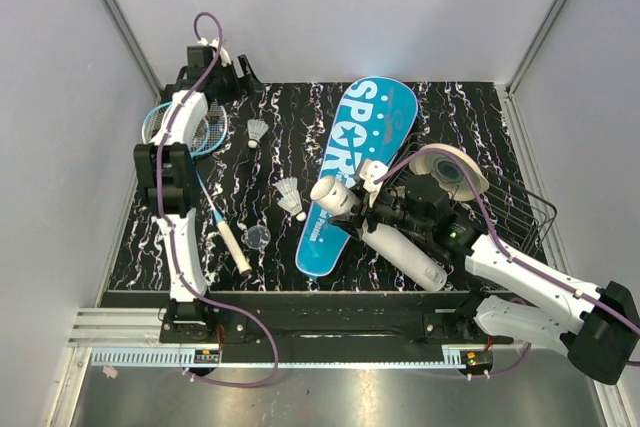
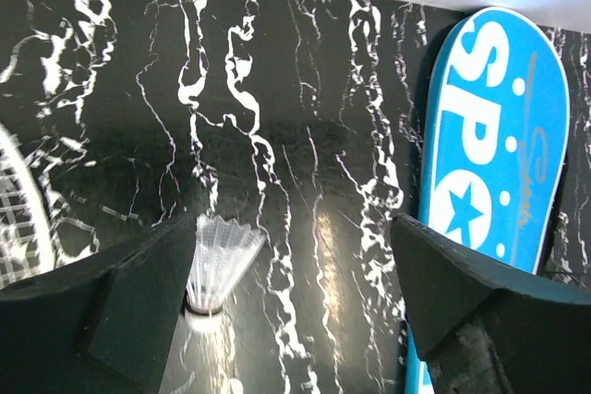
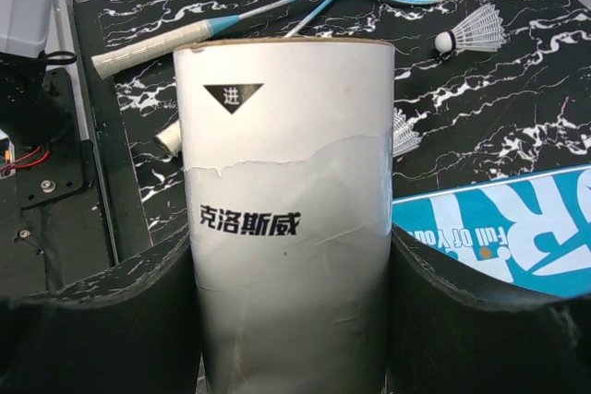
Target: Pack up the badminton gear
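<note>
My right gripper is shut on the long white tube, a black finger on each side. In the top view the tube lies slanted over the near end of the blue "SPORT" cover. My left gripper stands open low over the back of the table. One white shuttlecock lies on the table just inside its left finger, apart from the right one. The two light-blue rackets lie stacked at the far left, handles toward me. Two more shuttlecocks lie mid-table.
A black wire basket stands at the right edge, with a round pale thing leaning at its rim. A small clear cap lies beside the racket handles. White walls close in the table on the left, back and right.
</note>
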`<state>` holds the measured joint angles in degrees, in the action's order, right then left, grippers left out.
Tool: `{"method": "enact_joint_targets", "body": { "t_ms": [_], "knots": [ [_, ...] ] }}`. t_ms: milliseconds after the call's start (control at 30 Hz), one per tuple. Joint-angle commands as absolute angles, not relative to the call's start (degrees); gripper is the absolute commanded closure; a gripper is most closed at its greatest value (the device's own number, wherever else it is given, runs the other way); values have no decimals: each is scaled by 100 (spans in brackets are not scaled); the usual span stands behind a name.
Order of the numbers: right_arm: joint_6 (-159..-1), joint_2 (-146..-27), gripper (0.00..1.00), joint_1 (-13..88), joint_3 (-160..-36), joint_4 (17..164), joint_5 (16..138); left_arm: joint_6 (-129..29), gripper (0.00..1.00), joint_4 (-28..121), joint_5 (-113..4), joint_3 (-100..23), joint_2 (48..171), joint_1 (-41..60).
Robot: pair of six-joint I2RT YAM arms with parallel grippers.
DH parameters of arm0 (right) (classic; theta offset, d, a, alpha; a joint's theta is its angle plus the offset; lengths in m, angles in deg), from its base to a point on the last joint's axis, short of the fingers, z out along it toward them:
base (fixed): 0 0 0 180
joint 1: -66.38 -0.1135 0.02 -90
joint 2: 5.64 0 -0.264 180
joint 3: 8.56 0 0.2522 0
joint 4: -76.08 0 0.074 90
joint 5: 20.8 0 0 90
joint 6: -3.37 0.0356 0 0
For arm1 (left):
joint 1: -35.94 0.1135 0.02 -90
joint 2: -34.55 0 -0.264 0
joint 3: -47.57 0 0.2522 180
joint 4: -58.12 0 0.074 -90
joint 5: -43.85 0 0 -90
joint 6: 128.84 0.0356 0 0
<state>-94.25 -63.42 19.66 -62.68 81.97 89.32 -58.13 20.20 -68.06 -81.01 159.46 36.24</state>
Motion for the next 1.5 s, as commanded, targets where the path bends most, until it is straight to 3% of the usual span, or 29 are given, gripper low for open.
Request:
{"method": "enact_joint_targets", "body": {
  "t_ms": [0,333,400,467,900,1267,1467],
  "knots": [
    [-9094,-6303,71,1945,-6416,8334,8959,-6097,10,2687,-7445,-8712,16717,3700],
    [-9156,-6400,71,1936,-6451,8396,8678,-5897,17,2635,-7041,-9073,17386,3621],
    [-9164,-6418,71,1945,-6451,8387,8660,-5810,24,2486,-7111,-9134,17439,3621],
    [-9182,-6435,71,1945,-6451,8387,8660,-5765,24,2301,-7094,-9100,17343,3612],
    [-9068,-6357,71,1945,-6355,8211,8862,-5308,25,1817,-7113,-8047,16666,3656],
    [-8918,-6330,71,1945,-6232,7930,9047,-5343,38,1729,-6909,-6701,15603,3691],
    [-8874,-6312,71,1945,-6205,7859,9126,-5352,44,1352,-6892,-6489,15663,3691]
  ]
}}
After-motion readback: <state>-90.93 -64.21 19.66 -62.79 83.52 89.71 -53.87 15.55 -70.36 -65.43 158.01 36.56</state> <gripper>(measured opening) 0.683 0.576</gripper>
